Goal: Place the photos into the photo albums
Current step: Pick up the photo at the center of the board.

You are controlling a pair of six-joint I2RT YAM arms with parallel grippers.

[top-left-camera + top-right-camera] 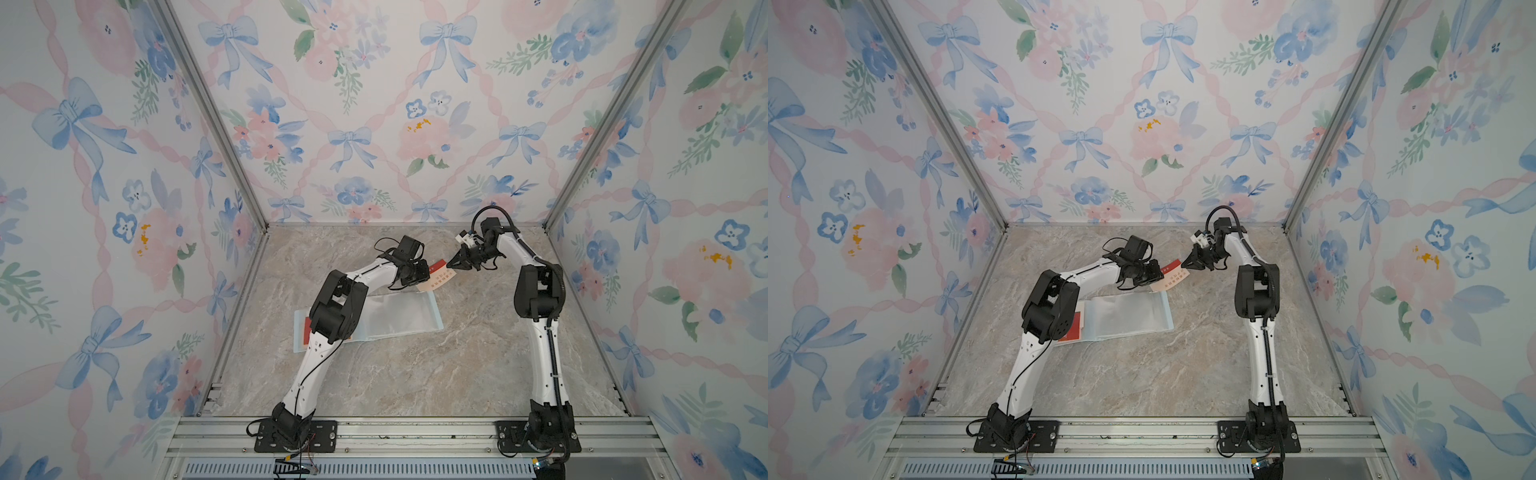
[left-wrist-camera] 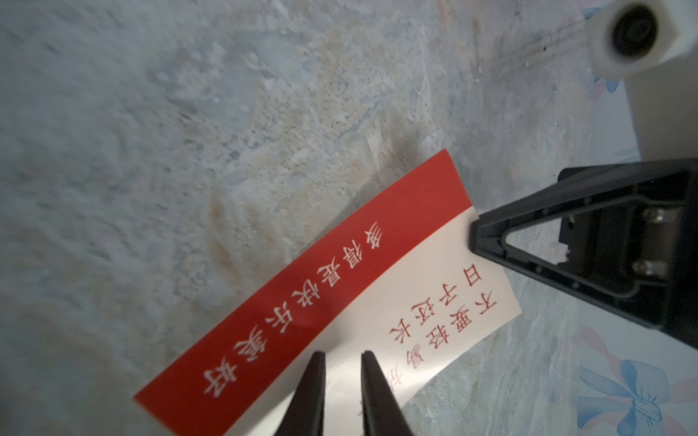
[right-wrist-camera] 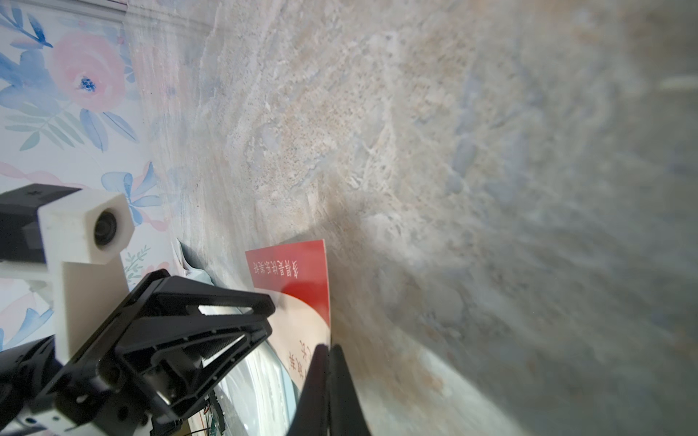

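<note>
One photo (image 1: pixel 439 275), a card with a red band and a cream part with red characters, hangs above the table's back between both grippers. My right gripper (image 1: pixel 449 264) is shut on its right edge; the right wrist view shows the black fingers (image 3: pixel 321 377) pinched on the card (image 3: pixel 302 287). In the left wrist view my left gripper (image 2: pixel 342 356) stands slightly open, and the card's face (image 2: pixel 340 287) shows through the gap. The pale blue photo album (image 1: pixel 399 309) lies open below, clear sleeves up. A red photo (image 1: pixel 306 330) lies at its left end, partly hidden by my left arm.
The marble tabletop (image 1: pixel 415 374) is boxed in by floral walls (image 1: pixel 124 208) on three sides, with aluminium posts (image 1: pixel 232 166) at the back corners. Both arm bases sit on the metal rail (image 1: pixel 415 432) along the front edge.
</note>
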